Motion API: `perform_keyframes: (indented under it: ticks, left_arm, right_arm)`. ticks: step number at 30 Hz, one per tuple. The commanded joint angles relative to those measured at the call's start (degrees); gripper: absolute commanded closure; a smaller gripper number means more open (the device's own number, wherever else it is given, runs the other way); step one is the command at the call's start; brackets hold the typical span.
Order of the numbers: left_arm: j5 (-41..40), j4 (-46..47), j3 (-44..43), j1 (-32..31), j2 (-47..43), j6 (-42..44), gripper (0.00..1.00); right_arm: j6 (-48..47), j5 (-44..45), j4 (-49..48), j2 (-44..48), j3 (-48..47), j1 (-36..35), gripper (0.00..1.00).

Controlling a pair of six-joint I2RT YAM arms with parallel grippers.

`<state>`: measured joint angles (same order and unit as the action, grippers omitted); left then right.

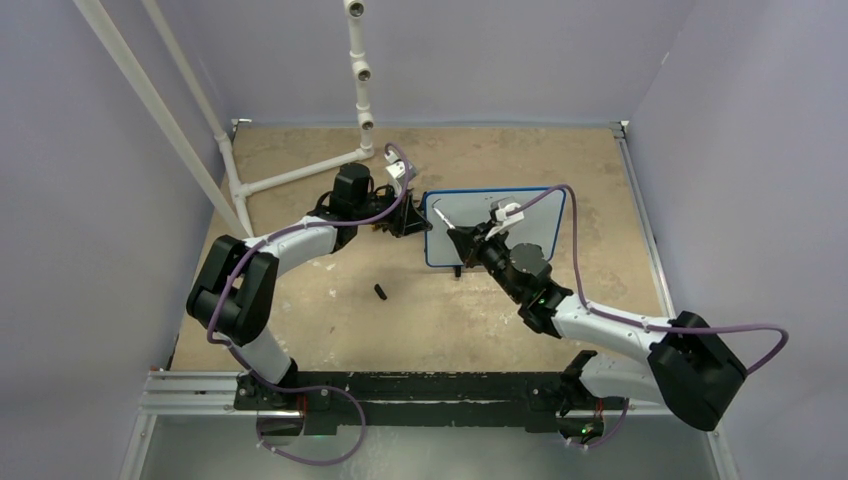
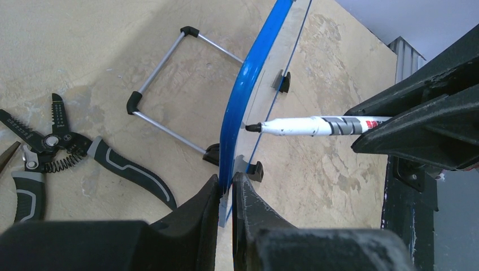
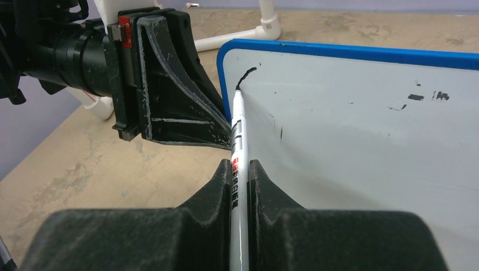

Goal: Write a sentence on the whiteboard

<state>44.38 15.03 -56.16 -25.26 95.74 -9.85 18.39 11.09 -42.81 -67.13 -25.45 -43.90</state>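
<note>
Right tool [image 3: 240, 175]: we are pinching the marker [image 3: 238, 141] between nearly closed fingers, gripping it around mid-barrel with the tip pointing toward 12 o'clock in the right wrist view.
Loose piece [image 1: 380, 292]: we are seeing a small dark item lying on the desk [image 1: 330, 320] at about 8 o'clock from the board. It may be the marker's cap, but it is too small to tell.
Whiteboard [image 3: 361, 130]: it is standing on its long edge near the middle of the desk, its white face turned toward the right arm.
Sentence [image 3: 244, 76]: we are finding only one short curved black stroke, at the board's 10 o'clock corner, with the marker tip touching its lower end. A few faint specks are showing toward 2 o'clock.
Left tool [image 2: 226, 189]: we are clamping the blue frame at the board's 9 o'clock edge, fingers closed tight on it, steadying the board.
Wire strippers [image 2: 62, 152]: lying behind the board, apart from it.
Progress: we are judging the writing as barely begun. The board is braced and the pen is on it, while nearly every letter of both lines is waiting to be written.
</note>
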Motion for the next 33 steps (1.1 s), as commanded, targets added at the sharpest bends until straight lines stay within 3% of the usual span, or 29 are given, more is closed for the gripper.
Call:
perform_keyframes:
  ticks: [1,12,33]
  left_arm:
    - [0.0,-0.3,-2.1,-0.3,0.1,1.1,1.00]
    - [-0.2,-0.3,-2.1,-0.3,-0.2,1.1,1.00]
    - [0.0,-0.2,-2.0,-0.3,-0.5,1.0,1.00]
  right_arm:
    - [-0.1,2.5,0.0,0.4,-1.5,-0.9,1.00]
    - [2.2,9.4,3.9,4.4,0.7,-1.0,1.00]
    - [1.4,4.1,2.6,1.4,0.5,-2.4,1.00]
